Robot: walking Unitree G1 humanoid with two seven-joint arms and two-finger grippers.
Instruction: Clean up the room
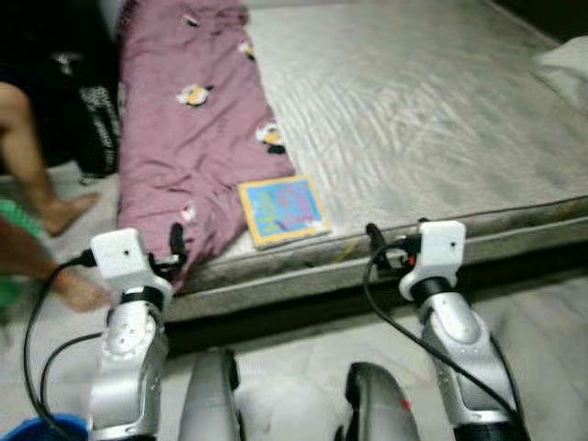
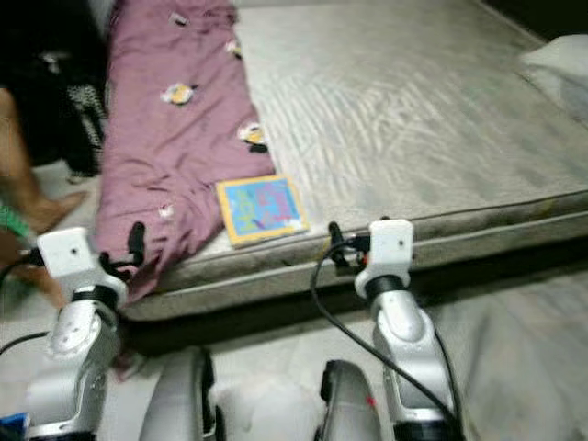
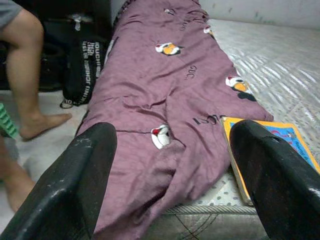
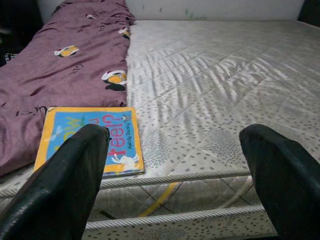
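Note:
A yellow-edged children's book (image 1: 282, 210) with a blue cover lies flat near the front edge of a bare grey mattress (image 1: 432, 119). A mauve blanket (image 1: 193, 129) with cartoon prints is heaped along the mattress's left side and droops over its corner. My left gripper (image 3: 175, 175) is open, held just short of the blanket's hanging end. My right gripper (image 4: 175, 170) is open too, in front of the mattress edge, with the book (image 4: 90, 137) ahead to its left. Both hold nothing.
A person's bare legs and feet (image 1: 55, 207) stand on the floor left of the bed, beside a black bag (image 3: 82, 62). A white pillow (image 1: 565, 64) lies at the mattress's far right. A blue tub rim (image 1: 37, 429) shows at the bottom left.

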